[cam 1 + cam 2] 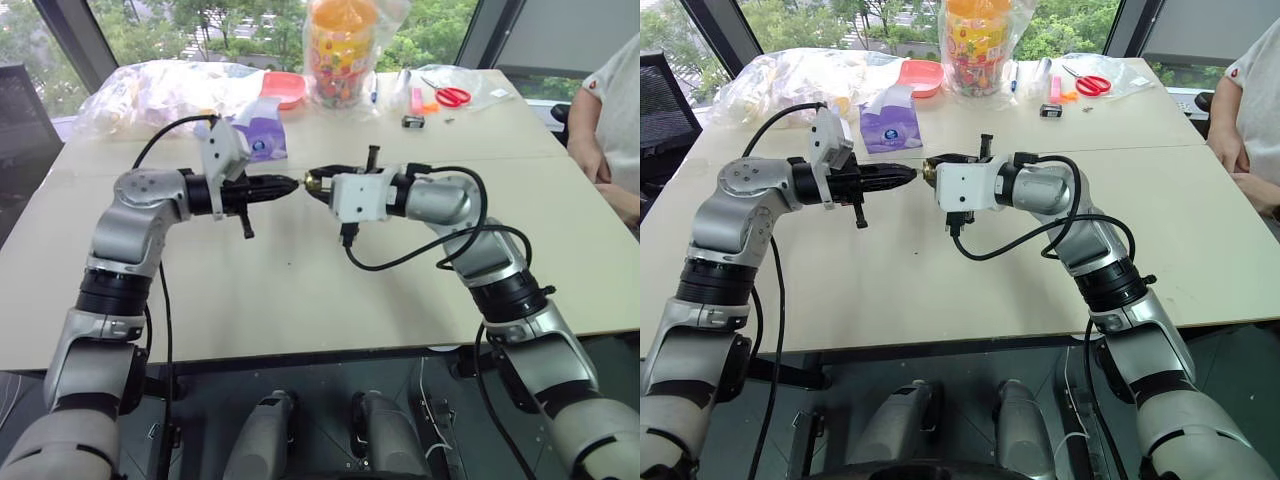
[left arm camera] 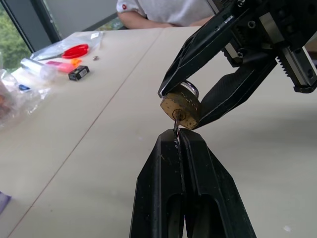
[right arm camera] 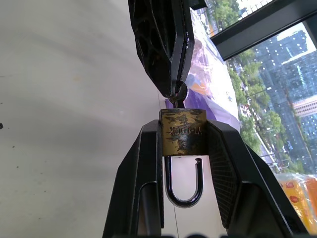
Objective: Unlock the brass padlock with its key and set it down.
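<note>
Above the middle of the tan table, my two grippers meet tip to tip. My right gripper is shut on the brass padlock, pinching its gold body on both sides. The silvery shackle hangs toward the wrist, and one leg's tip stands clear of the body. My left gripper is shut on the thin silvery key, whose blade sits in the keyhole of the padlock. From the head, the padlock shows as a small gold spot between the black fingertips.
At the table's far side lie a purple pouch, clear plastic bags, a pink bowl, an orange snack bag, red scissors and a small black box. A person's arm rests at the right edge.
</note>
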`<act>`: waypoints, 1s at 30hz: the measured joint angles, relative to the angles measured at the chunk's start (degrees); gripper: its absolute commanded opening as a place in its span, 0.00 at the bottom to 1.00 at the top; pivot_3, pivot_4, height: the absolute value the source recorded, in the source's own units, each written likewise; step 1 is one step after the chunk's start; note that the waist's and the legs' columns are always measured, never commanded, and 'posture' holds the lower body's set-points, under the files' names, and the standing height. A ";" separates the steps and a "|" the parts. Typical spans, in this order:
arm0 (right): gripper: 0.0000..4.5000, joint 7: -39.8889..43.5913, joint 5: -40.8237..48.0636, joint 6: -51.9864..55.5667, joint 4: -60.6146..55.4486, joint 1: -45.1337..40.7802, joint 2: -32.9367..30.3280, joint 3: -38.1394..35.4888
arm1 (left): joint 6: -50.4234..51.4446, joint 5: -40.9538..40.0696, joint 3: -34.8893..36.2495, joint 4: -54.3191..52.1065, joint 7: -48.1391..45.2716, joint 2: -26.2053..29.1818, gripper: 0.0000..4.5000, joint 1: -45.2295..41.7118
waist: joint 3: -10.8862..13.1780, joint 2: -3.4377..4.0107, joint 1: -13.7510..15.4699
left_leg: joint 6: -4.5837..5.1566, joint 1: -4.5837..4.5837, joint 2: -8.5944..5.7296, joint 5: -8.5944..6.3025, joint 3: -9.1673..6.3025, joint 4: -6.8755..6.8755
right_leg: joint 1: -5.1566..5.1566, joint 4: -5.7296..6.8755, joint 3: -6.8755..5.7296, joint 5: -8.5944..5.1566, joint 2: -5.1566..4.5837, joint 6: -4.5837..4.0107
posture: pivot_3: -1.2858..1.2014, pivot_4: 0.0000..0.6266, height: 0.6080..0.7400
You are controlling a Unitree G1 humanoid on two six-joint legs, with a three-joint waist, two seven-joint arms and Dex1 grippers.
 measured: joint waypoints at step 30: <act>0.16 -2.36 -0.46 -0.65 -0.58 -0.06 1.82 0.95 | 21.46 -12.83 6.53 5.76 3.19 -6.00 0.20 -3.17 | 0.02 -0.04 -0.01 | 0.02 0.00 -0.01 0.00 -0.01 0.09 | 0.03 0.04 0.00 -0.01 0.00 0.04 | 0.52 0.24 1.00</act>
